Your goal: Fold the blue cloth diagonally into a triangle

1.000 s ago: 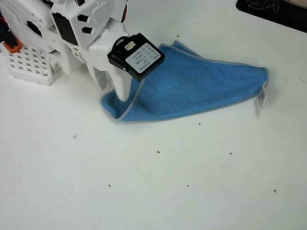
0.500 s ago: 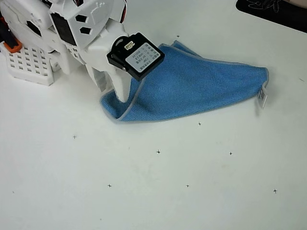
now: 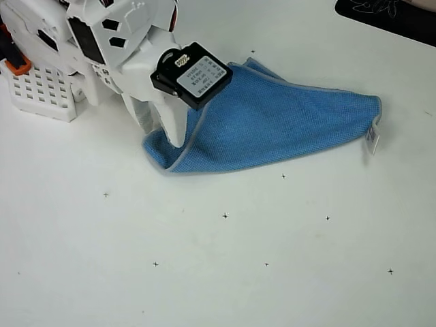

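At folded left corner of blue cloth, claw presses down; grip state unclear, possibly pinching edge. Release cleanly, keep layers aligned on surface.

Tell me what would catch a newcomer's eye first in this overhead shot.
The blue cloth stands out against the white table: it lies folded over in a rough triangle in the upper middle, a small white tag at its right tip. At its left end the white gripper presses down on the cloth's edge, a black box with a label riding just above it.
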`<move>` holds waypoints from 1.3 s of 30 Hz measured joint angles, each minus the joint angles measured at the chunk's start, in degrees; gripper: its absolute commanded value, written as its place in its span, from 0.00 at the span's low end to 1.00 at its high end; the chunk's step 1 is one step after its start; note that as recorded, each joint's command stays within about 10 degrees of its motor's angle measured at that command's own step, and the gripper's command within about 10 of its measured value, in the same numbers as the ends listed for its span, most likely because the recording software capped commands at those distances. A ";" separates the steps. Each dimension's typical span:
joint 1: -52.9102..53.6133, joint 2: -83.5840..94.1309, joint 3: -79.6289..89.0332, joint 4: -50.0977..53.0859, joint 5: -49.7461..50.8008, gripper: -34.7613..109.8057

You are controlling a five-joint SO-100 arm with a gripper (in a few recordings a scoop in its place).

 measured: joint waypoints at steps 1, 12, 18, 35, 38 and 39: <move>0.00 0.09 0.26 0.00 0.00 0.45; 0.00 2.20 0.88 0.18 -0.88 0.45; 0.44 4.13 1.41 0.53 -0.88 0.45; 0.97 4.13 1.49 0.53 -1.85 0.45; 0.97 4.13 1.49 0.53 -1.85 0.45; 0.97 4.13 1.49 0.53 -1.85 0.45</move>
